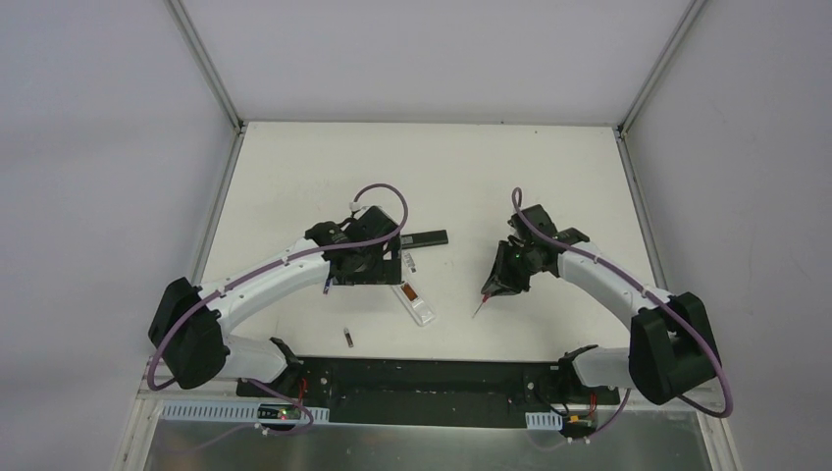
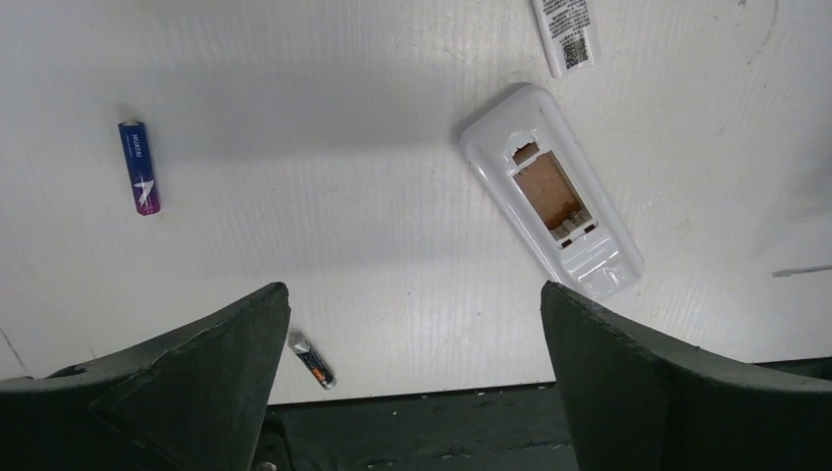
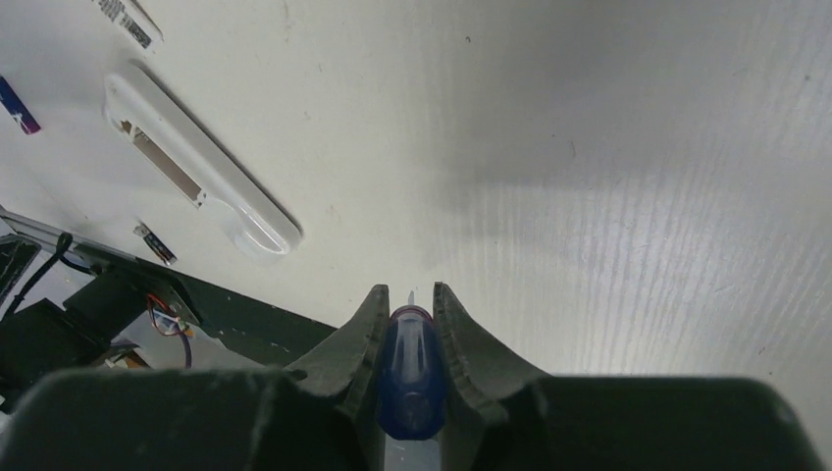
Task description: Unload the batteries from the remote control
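Lying loose on table [image 2: 373,118]: blue battery [image 2: 139,167], orange-dark battery [image 2: 312,360]; white remote [image 2: 552,191] bay empty, likely unloaded; left gripper [image 2: 412,287] spread wide, empty; right gripper [image 3: 409,294] pinching screwdriver [image 3: 410,365]

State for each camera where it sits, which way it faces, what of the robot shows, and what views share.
Top external: above and behind the arm bases, looking down on the table; both arms show whole.
Left wrist: on the left arm, facing down at the white remote and blue battery; the open left gripper frames the view.
Right wrist: on the right arm, facing down; the right gripper, shut on the screwdriver, shows.
Shared: all three show the white remote.
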Controlling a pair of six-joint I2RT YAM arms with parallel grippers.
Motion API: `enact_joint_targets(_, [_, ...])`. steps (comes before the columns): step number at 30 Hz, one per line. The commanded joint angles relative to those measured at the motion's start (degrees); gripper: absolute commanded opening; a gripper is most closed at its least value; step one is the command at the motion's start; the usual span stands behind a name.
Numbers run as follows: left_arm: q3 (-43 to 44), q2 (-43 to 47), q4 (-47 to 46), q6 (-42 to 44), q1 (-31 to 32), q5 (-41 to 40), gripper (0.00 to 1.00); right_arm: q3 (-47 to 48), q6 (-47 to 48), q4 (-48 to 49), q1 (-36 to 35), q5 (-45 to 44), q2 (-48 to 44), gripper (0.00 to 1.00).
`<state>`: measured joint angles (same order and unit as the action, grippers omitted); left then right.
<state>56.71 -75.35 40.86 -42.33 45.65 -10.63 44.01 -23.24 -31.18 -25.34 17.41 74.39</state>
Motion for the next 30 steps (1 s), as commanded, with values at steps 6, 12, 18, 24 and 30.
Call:
enact_joint_targets(6, [2.09, -3.62, -1.13, 3.47, -0.53, 4.67, 0.99, 7.05, 11.32, -11.68, 0.86, 7.12, 11.05, 0.0])
enact_joint_targets(12, [1.59, -5.11, -3.64, 2.61, -0.48, 6.51, 0.99, 9.49, 12.69, -13.82, 0.93, 4.95, 17.58, 0.04])
enact_joint_targets(18, [1.72, -7.47, -4.61, 1.68, -0.51, 8.34, 0.99, 11.21, 12.63, -15.01, 1.05, -0.02, 21.74, 0.14])
enact_joint_targets(24, [1.02, -6.31, -5.08, 1.54, -0.55, 7.05, 0.99, 11.72, 12.44, -14.99, 0.92, -2.71, 22.21, 0.35])
enact_joint_targets(30, [0.41, -4.83, -5.09, 1.18, -0.55, 4.91, 0.99, 11.81, 11.52, -14.83, 0.8, -3.34, 18.83, 0.42])
